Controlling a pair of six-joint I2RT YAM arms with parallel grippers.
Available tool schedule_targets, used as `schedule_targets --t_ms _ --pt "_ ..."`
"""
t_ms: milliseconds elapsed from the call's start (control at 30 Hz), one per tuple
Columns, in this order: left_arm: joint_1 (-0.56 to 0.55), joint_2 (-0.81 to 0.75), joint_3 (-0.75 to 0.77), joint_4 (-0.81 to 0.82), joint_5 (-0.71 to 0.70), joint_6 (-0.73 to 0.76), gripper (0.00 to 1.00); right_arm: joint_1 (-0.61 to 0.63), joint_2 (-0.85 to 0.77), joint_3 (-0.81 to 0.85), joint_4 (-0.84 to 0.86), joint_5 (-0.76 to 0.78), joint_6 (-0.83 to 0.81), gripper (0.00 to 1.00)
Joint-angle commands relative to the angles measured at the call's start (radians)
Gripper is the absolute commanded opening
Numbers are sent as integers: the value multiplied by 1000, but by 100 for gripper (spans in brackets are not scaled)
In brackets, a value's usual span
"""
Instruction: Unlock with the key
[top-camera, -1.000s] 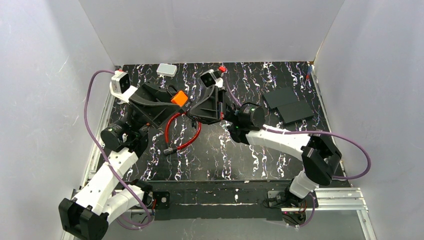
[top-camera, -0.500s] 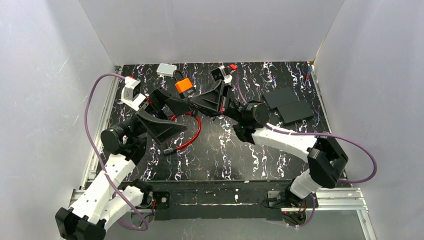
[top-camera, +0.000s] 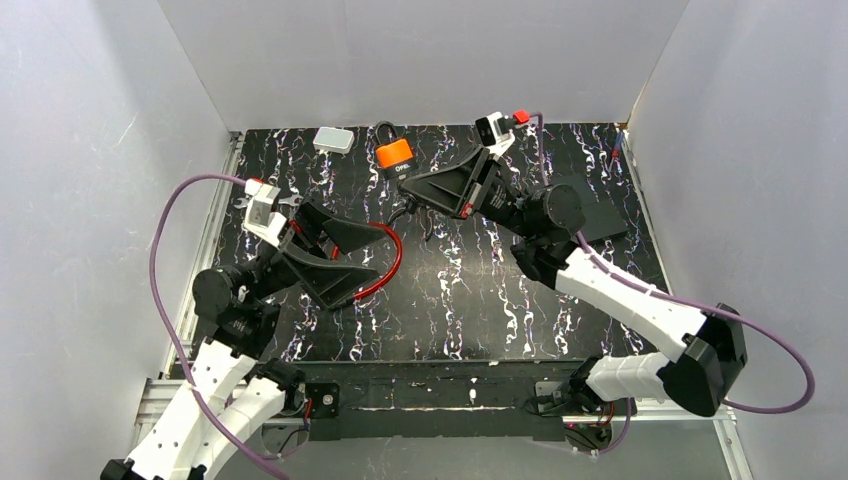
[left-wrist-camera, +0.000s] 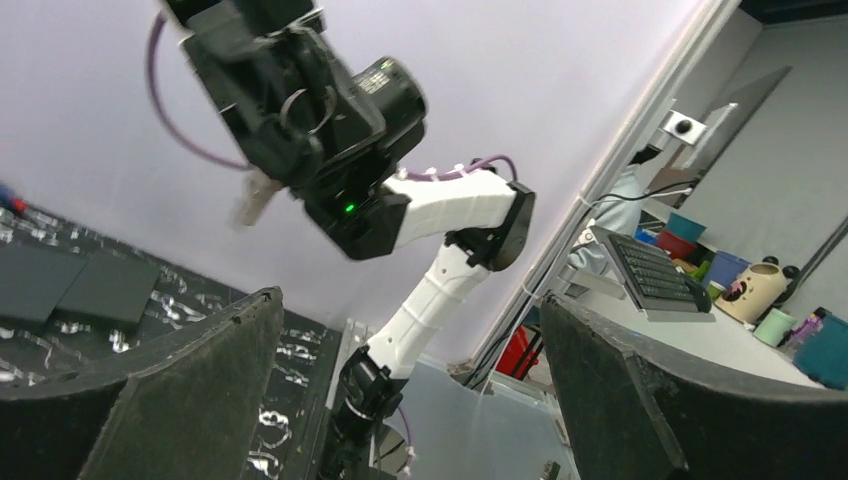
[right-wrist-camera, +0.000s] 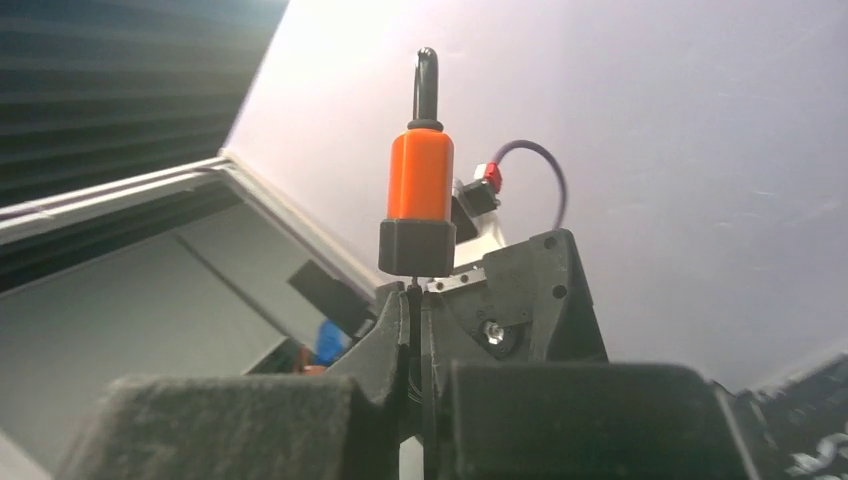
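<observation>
Because your right gripper pinches only the key, seated in the orange padlock aloft, while your left gripper gapes empty, twisting may merely spin or drop it.

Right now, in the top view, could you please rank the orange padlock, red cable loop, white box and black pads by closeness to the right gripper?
1. Orange padlock, just beyond the right gripper, on the key it grips.
2. Red cable loop, toward the near edge.
3. White box, back left.
4. Black pads, right side, partly hidden.
</observation>
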Motion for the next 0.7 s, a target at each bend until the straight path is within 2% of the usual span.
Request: schedule_targets --t_ms 0,133,333,667 --pt "1 -25 -35 -106 -36 70 99 -1 -72 48 -247 24 -254 1" --pt "1 -76 -49 -272 -145 131 99 -3 -127 65 -441 58 -419 1" --pt "1 -108 -53 -368 -213 135 99 -1 -268 19 -676 170 -655 1" --pt "1 -37 -69 -389 -308 57 99 -1 -384 -156 -680 263 -742 1"
